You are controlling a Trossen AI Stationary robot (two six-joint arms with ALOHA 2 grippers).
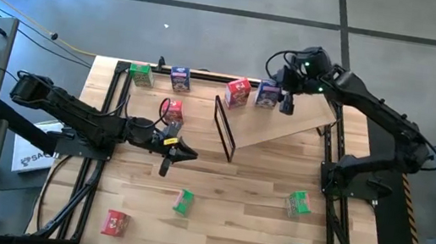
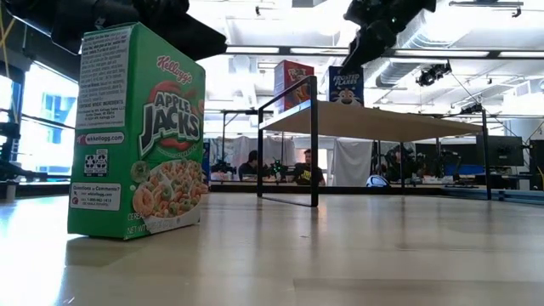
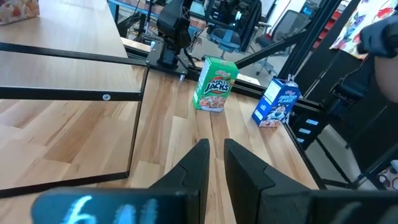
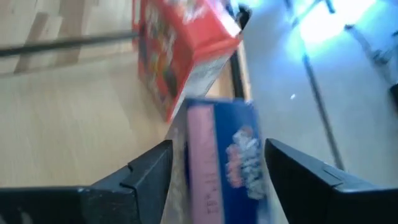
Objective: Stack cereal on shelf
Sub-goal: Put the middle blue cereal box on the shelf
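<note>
A: What's the biggest thing there?

B: The planked table [image 1: 222, 217], then the tilted plywood shelf [image 1: 286, 123] with its black frame end [image 1: 225, 127]. A red cereal box [image 1: 238, 91] and a blue Frosted Flakes box [image 1: 267, 93] stand side by side on the shelf's far edge.

A: And the grippers?

B: The right gripper [image 4: 217, 168] straddles the blue box, fingers spread wide and apart from its sides. The left gripper [image 3: 215, 163] hovers well above the table's middle, fingers nearly together, holding nothing.

A: Other boxes?

B: Green Apple Jacks box [image 3: 215, 84] and another blue Frosted Flakes box [image 3: 275, 102] near the table's right edge; more scattered.
</note>
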